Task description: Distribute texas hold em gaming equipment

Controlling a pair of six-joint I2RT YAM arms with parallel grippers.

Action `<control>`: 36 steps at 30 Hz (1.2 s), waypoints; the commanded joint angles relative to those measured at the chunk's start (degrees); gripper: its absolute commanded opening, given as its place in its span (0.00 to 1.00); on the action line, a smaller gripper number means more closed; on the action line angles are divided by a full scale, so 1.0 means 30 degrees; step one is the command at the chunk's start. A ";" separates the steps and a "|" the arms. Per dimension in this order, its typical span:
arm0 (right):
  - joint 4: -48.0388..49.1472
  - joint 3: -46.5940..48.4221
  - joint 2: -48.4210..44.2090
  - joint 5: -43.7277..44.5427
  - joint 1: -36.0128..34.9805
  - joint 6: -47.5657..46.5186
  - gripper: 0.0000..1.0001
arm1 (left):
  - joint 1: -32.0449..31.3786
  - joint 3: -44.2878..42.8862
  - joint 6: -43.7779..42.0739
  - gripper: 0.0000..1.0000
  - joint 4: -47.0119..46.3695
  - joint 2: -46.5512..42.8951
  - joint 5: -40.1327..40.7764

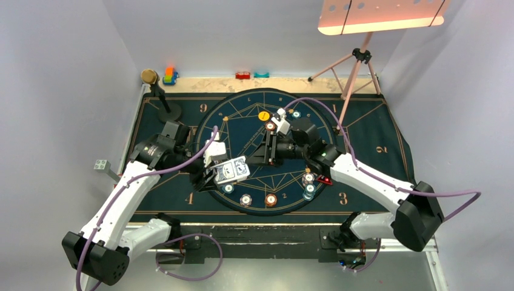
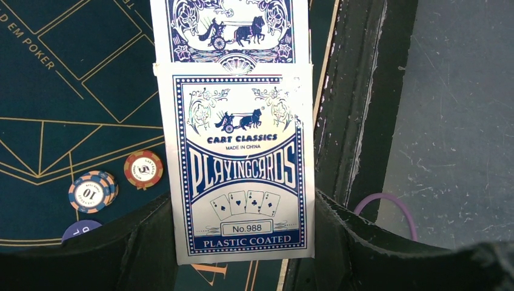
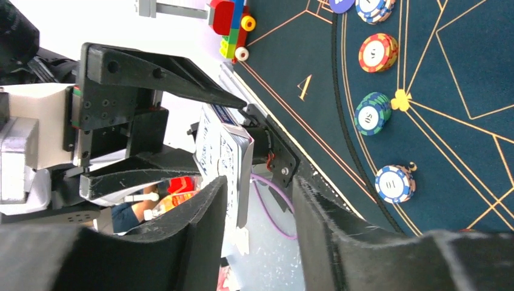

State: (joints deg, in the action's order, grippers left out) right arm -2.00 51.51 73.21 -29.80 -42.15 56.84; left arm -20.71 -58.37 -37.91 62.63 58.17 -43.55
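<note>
1. Left gripper [image 2: 241, 233]: clamped shut on the card pack [image 2: 242, 163], which it holds aloft over the mat [image 2: 73, 91]; the deck [image 2: 230, 27] protrudes from the open box's top.
2. Right gripper [image 3: 260, 206]: partly open, jaws near the pack's protruding end and holding nothing; whether a pad already touches the card is unclear.
3. Step, as judged: drawing the deck out of its box; close squarely on the protruding deck once the jaws are around it; pull along the pack's length; hold the left grip firm.
4. Poker chips [image 2: 91, 193]: on the mat below; clear of both arms.
</note>
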 commanded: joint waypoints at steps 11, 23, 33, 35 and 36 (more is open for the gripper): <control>0.6435 0.0896 0.3044 -0.2207 -0.1967 0.2796 0.56 | -0.0070 -0.0835 0.0641 0.18 -0.0747 -0.0113 -0.1026; 0.7865 0.1189 0.3652 -0.2162 -0.2176 0.4246 0.24 | -0.0100 -0.1601 0.0438 0.72 -0.1203 0.0611 0.0153; 0.6156 0.1985 0.4007 -0.1462 -0.2327 0.3761 0.22 | -0.1093 -0.1986 -0.0423 1.00 -0.1215 0.0803 0.1015; 0.5868 0.2181 0.4069 -0.1279 -0.2327 0.3779 0.22 | -0.1483 -0.1848 -0.0495 1.00 -0.1449 0.0838 0.1252; 0.5498 0.2297 0.4113 -0.1070 -0.2341 0.3761 0.22 | -0.1806 -0.1843 -0.0555 1.00 -0.1511 0.0870 0.1451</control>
State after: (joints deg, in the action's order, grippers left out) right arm 15.49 54.46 85.14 -34.98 -48.86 68.75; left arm -23.73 -62.28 -37.45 60.38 60.45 -40.40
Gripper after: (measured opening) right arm 0.246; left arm 0.996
